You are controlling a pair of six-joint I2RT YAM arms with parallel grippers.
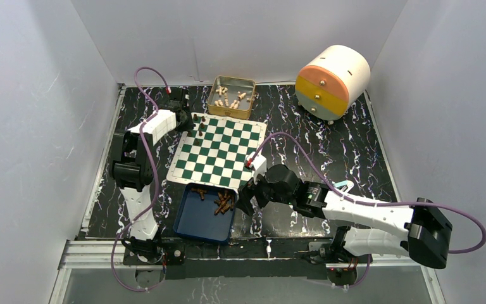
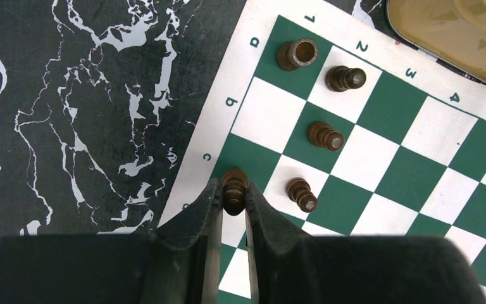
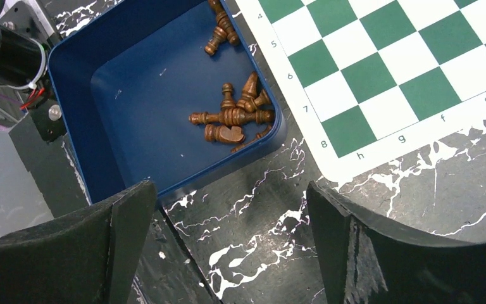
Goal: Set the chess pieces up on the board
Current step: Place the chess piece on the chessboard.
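Note:
My left gripper point(image 2: 233, 197) is shut on a dark-brown chess piece point(image 2: 234, 185) whose base stands on a green square at the board's point(image 2: 411, 142) left edge. Several more dark-brown pieces stand upright on nearby squares, among them a rook point(image 2: 297, 54) and a pawn point(image 2: 301, 193). My right gripper point(image 3: 229, 189) is open and holds nothing. It hangs over the black marble table beside the corner of the blue tray point(image 3: 133, 95). More chess pieces point(image 3: 234, 117) lie tumbled against the tray's right wall, with a few point(image 3: 221, 28) at its far edge.
A gold tin point(image 1: 250, 95) with cream-white pieces sits behind the board point(image 1: 221, 152). A round white, orange and yellow drawer unit point(image 1: 332, 82) stands at the back right. The blue tray point(image 1: 193, 221) lies at the board's near edge, between the arm bases. White walls enclose the table.

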